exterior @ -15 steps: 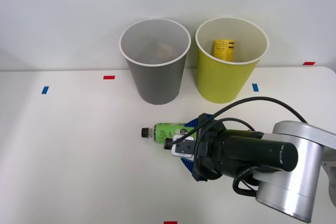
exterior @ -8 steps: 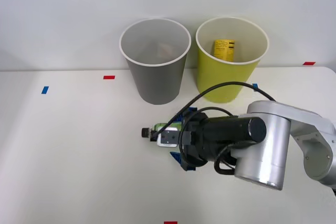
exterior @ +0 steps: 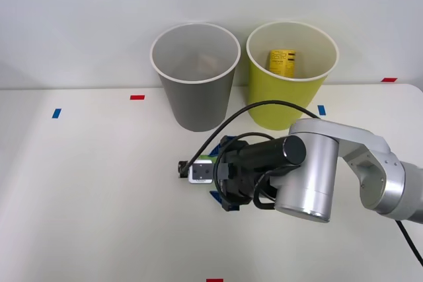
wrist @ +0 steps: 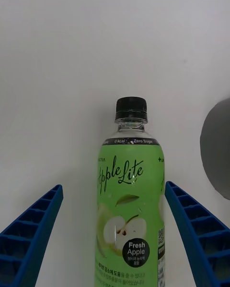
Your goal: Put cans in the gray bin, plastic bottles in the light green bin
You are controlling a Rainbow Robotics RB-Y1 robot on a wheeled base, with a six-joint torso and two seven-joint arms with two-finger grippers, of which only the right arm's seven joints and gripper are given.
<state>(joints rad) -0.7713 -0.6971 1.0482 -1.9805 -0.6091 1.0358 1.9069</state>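
While the small clear plastic bottle with the bright green apple label and black cap lies on its side on the white table, the wrist view reads its print plainly: "0 kcal Zero Sugar" on a dark band under the neck, "Apple Lite" in black script, a round black badge saying "Fresh Apple", a halved green apple picture, smaller lines too fine to read. Right gripper is spread wide, one blue ribbed finger on each side of the bottle body with white table showing in the gaps, so nothing is pinched. Front view has the same bottle mostly hidden behind the black and silver wrist of the right arm, just the black cap end poking out toward the robot's left, in front of the round tapered gray bin with white rim. Beside that, on the robot's right, stands the round lime yellow-green bin with white rim, and a yellow-labelled bottle leans inside it, dark print on the label unreadable. Something pale sits inside the gray bin, can't tell what. Wrist view catches a gray curved edge of that bin near the bottle. Red and blue tape marks dot the table
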